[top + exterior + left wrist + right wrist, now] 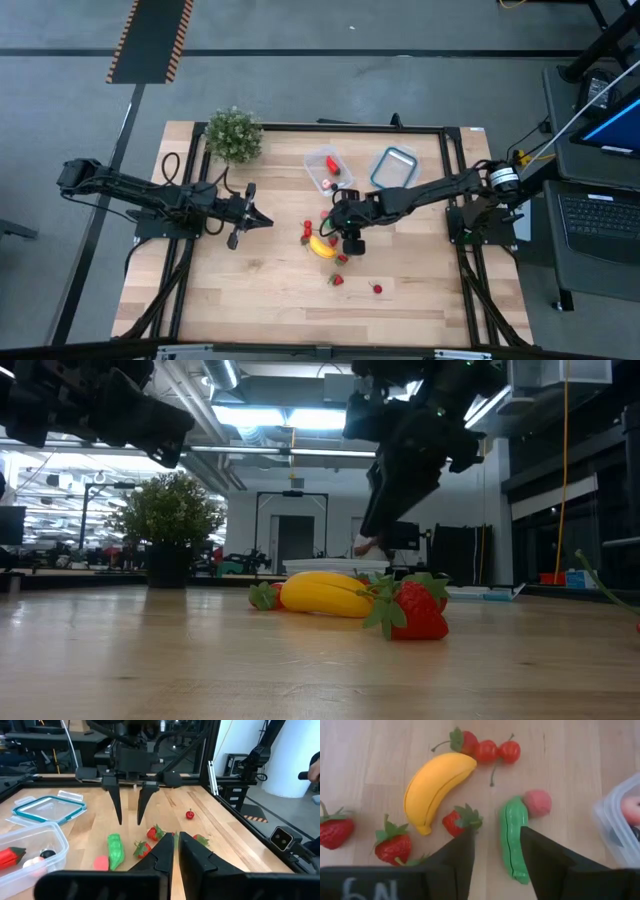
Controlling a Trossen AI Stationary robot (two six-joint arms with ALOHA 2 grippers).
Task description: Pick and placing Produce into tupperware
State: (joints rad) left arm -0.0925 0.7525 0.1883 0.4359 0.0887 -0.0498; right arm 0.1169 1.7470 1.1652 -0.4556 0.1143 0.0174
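The produce lies in a cluster at the table's middle: a yellow banana (437, 787), a green pod (512, 840), a pink-red piece (537, 802), a pair of cherries (497, 751) and several strawberries (465, 820). My right gripper (497, 850) hovers open above the cluster, tilted downward. Its fingers stand over the pod and the nearest strawberry and touch nothing. The clear tupperware (328, 168) stands toward the far edge and holds a few pieces (10, 856). My left gripper (175, 852) waits shut at the table's left (262, 220), pointing level toward the produce.
A bushy potted plant (233, 133) stands at the far left. A clear blue-rimmed lid (393, 167) lies to the right of the tupperware. One strawberry (337, 280) and one cherry (377, 289) lie apart, nearer the front edge. Bare wood stretches along the near side.
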